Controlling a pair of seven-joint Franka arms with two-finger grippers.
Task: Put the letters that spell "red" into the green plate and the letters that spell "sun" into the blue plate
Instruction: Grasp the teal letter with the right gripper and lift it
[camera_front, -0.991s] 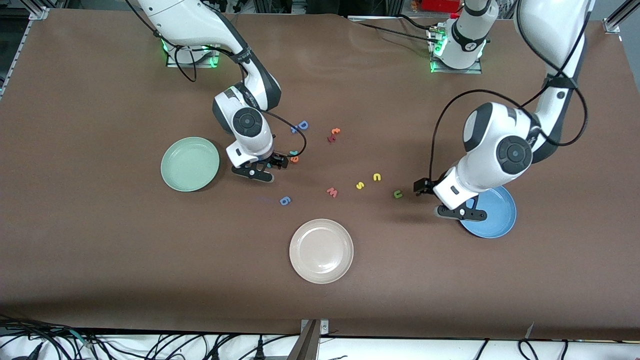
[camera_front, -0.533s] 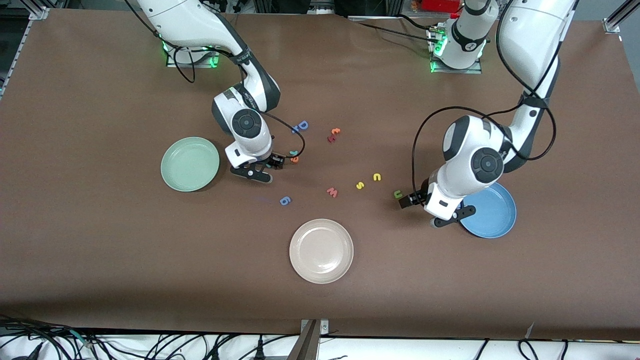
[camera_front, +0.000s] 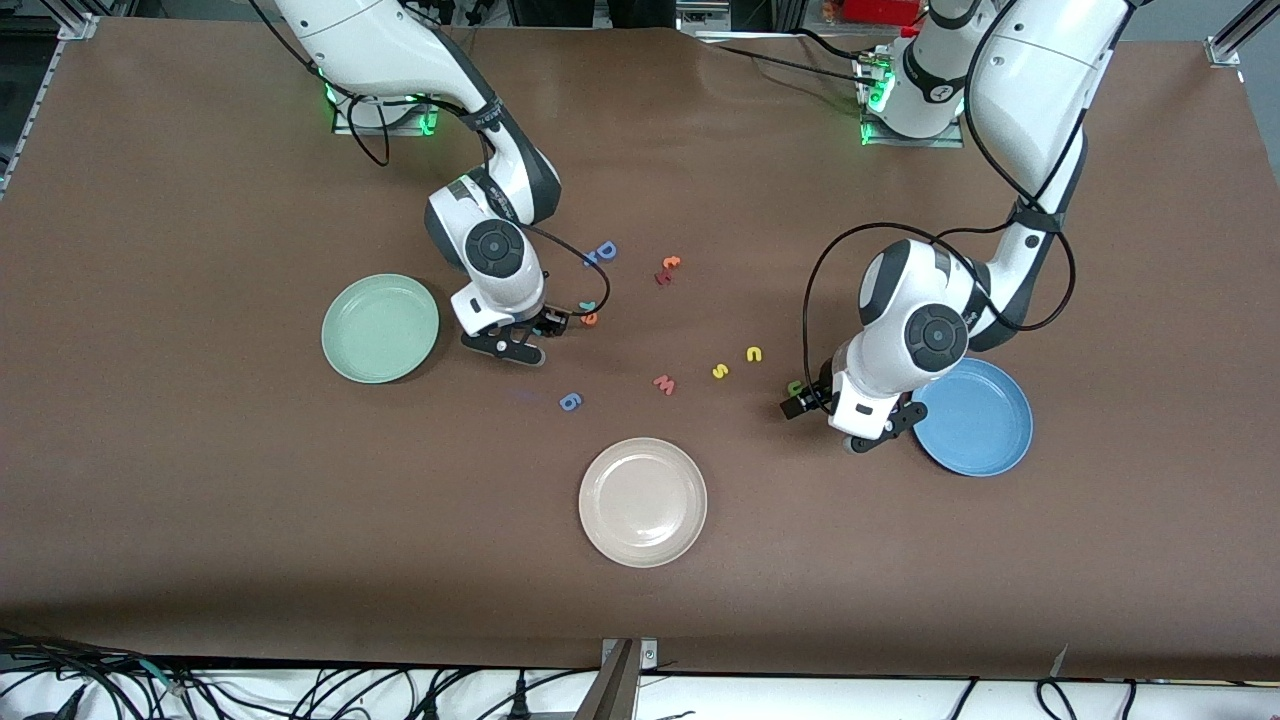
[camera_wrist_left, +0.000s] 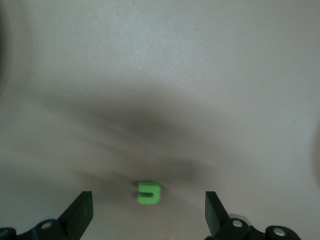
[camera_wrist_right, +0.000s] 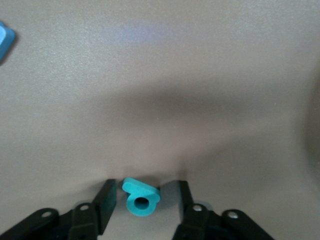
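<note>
The right gripper's (camera_wrist_right: 142, 202) jaws stand a little apart with the small teal foam "d" letter (camera_wrist_right: 141, 199) between them, low enough to squeeze it. The left gripper's (camera_wrist_left: 149, 212) jaws are wide apart well above the tiny green foam "u" letter (camera_wrist_left: 148, 192), not yet down to it.

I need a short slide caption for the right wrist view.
Right tool straddling a teal letter on the brown table.

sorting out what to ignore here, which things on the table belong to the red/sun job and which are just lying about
Job:
teal d
orange e
green u
yellow s
yellow n
green plate
blue plate

Lying about:
cream plate
blue D
pink w
red-orange pair
</note>
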